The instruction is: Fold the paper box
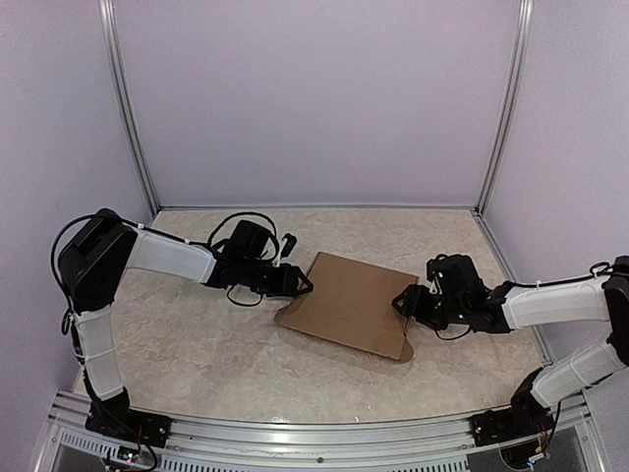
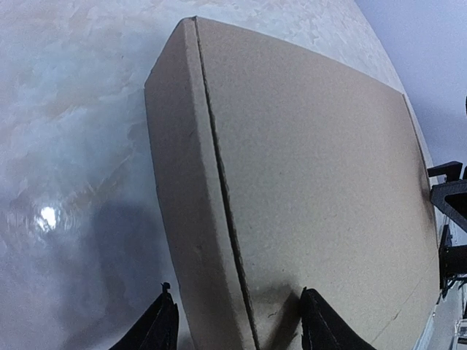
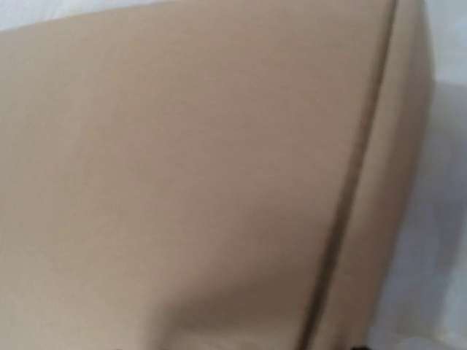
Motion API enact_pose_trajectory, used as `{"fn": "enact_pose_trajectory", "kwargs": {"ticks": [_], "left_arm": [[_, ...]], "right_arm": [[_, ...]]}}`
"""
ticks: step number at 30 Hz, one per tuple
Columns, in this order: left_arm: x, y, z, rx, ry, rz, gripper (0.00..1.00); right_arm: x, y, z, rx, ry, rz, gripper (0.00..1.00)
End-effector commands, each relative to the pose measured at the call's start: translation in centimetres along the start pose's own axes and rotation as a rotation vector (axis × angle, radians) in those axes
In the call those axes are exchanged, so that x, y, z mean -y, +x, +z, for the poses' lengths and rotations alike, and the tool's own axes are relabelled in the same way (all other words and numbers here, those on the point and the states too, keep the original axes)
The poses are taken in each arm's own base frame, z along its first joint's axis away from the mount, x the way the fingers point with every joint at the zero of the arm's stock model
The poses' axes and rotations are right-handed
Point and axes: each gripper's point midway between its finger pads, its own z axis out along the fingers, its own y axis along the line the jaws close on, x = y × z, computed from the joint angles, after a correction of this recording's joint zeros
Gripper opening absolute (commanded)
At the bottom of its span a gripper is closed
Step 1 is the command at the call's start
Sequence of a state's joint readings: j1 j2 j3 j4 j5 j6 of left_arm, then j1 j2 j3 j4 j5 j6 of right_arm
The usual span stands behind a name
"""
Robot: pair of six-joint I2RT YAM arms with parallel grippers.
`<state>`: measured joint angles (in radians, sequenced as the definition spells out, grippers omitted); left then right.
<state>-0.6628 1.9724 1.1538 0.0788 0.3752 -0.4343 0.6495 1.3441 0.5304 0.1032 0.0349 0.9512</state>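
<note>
1. The box [image 1: 354, 303] is lying flat near the centre of the table [image 1: 197, 339], broad panel up.
2. The left gripper [image 1: 306, 283] is sitting at the box's 9 o'clock edge.
3. On the left wrist camera I am seeing its fingers [image 2: 162, 327] standing partly apart and straddling the creased edge strip. One is over the table, the other over the panel, and a gap is showing beside the outer one.
4. The right gripper [image 1: 402, 300] is sitting at the box's 3 o'clock edge.
5. The right wrist camera is showing only blurred cardboard, so I cannot tell how wide that gripper is standing or whether it is holding anything.
</note>
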Motion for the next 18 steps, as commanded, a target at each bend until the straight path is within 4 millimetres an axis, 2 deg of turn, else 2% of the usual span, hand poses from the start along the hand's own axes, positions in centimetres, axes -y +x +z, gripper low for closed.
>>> {"fn": "enact_pose_trajectory", "kwargs": {"ticks": [1, 4, 8, 13, 18], "left_arm": [[-2.9, 5.0, -1.5, -0.053, -0.134, -0.114, 0.54], [-3.3, 7.5, -2.8, -0.064, -0.175, -0.144, 0.54], [-3.3, 9.3, -4.6, -0.048, -0.207, -0.19, 0.56], [-2.6, 9.6, -6.7, -0.001, -0.236, -0.181, 0.58], [-2.3, 8.6, -8.4, 0.032, -0.262, -0.164, 0.63]], "right_arm": [[-1.2, 0.2, 0.5, -0.034, -0.059, -0.045, 0.63], [-2.0, 0.5, 0.9, -0.063, -0.087, -0.084, 0.6], [-3.7, 0.6, 1.2, -0.092, -0.155, -0.12, 0.57], [-4.8, 0.2, 1.1, -0.094, -0.188, -0.158, 0.57], [-5.5, -1.1, 0.8, -0.075, -0.163, -0.207, 0.57]]}}
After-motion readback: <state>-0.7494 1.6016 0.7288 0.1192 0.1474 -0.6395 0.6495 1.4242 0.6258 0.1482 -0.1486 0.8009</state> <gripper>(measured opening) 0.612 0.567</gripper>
